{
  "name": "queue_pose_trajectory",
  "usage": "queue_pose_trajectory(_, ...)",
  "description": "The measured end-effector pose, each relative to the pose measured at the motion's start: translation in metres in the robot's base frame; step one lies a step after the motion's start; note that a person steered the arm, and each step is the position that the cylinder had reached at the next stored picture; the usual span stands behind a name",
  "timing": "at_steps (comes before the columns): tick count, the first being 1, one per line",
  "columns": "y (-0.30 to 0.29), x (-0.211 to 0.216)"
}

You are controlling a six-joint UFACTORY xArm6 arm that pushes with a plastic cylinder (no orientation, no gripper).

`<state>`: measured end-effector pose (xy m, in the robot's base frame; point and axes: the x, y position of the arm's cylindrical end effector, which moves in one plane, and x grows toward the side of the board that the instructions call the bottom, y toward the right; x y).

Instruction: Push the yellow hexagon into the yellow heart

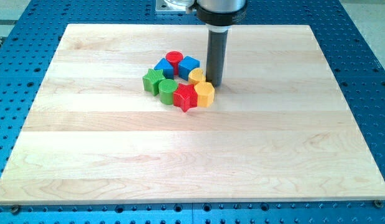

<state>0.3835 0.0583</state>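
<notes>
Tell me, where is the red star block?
The red star block sits at the cluster's bottom edge, a little above the wooden board's centre, between the green cylinder and the yellow block.

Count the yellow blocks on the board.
2. One yellow block sits against the left of my tip; the other yellow block lies just below it, right of the red star. Shapes unclear; none seems hidden.

Eight small coloured blocks cluster on the pale wooden board, all just left of the dark rod: two yellow, two red, two blue, two green.
</notes>
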Motion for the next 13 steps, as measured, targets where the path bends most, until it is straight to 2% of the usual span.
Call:
queue_pose_trajectory(2,0.148,0.006)
queue_pose_trajectory(4,0.214,0.011)
queue_pose_trajectory(6,0.236,0.034)
queue_pose_trajectory(7,0.206,0.065)
queue_pose_trajectory(9,0.060,0.080)
queue_pose_trajectory(11,0.000,0.067)
queue_pose_trajectory(13,-0.012,0.067)
